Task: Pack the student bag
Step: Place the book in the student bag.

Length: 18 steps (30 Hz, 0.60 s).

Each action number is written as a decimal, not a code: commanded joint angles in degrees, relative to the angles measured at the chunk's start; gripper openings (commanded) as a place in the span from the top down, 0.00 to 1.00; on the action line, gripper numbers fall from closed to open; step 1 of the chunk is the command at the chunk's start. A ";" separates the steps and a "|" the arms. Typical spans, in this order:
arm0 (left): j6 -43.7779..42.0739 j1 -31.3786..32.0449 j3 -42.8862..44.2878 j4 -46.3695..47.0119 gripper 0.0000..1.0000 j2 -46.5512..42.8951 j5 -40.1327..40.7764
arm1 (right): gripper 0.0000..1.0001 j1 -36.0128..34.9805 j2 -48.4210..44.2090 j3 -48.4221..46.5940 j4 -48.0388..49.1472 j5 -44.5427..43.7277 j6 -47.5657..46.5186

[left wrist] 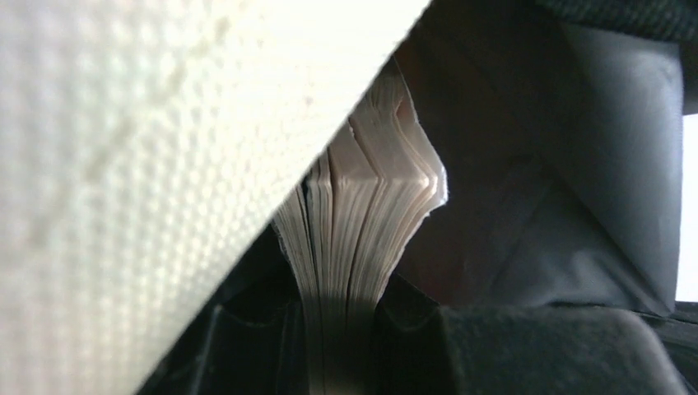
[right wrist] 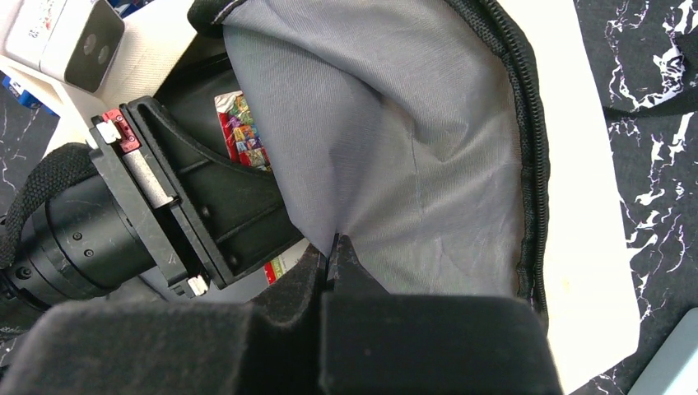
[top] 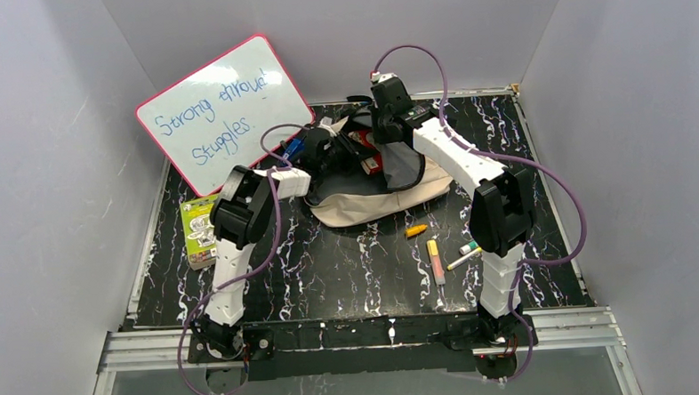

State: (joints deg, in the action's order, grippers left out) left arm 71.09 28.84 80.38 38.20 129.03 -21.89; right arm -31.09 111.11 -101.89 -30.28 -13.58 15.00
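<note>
The student bag (top: 369,205), beige with a grey lining (right wrist: 395,123) and a black zipper (right wrist: 531,140), lies open at the middle back of the table. My right gripper (right wrist: 336,247) is shut on a pinch of the lining and holds the flap (top: 402,168) up. My left gripper (left wrist: 342,329) reaches into the opening, its jaws around the spine edge of a thick book (left wrist: 366,206) whose pages fan out above the jaws. In the right wrist view the book's colourful cover (right wrist: 241,132) shows beside the left gripper's black body (right wrist: 197,214). Beige bag fabric (left wrist: 123,164) fills the left of the left wrist view.
A whiteboard (top: 226,109) with blue writing leans at the back left. A green booklet (top: 200,231) lies by the left arm. An orange marker (top: 416,230), a yellow and red highlighter (top: 435,260) and a green-capped pen (top: 464,253) lie in front of the bag.
</note>
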 commanded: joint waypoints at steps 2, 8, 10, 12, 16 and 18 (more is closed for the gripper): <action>-3.76 0.43 5.31 -5.02 0.75 -0.12 -0.97 | 1.00 0.07 -0.73 -1.72 4.00 0.13 -0.11; -6.87 0.43 6.89 -12.42 0.57 -0.69 0.65 | 0.98 0.28 -1.38 -0.52 5.02 0.13 -0.55; -7.87 0.43 6.87 -14.35 0.54 -1.38 0.99 | 0.98 0.41 -1.58 -0.29 5.21 -0.01 -0.72; -9.30 0.43 7.33 -18.41 0.49 -2.41 2.17 | 0.98 0.42 -1.89 0.15 5.55 -0.27 -0.97; -12.79 0.43 7.57 -25.32 0.36 -5.27 5.86 | 0.98 0.88 -2.34 1.11 5.85 -1.14 -1.62; -14.87 0.43 8.58 -29.65 0.27 -6.47 7.85 | 0.98 1.20 -2.39 1.46 5.93 -1.23 -1.86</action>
State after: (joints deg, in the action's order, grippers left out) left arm 61.76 28.99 86.04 18.83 129.25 -18.98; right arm -30.55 111.11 -100.68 -29.26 -13.78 13.91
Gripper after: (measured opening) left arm 0.675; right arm 0.021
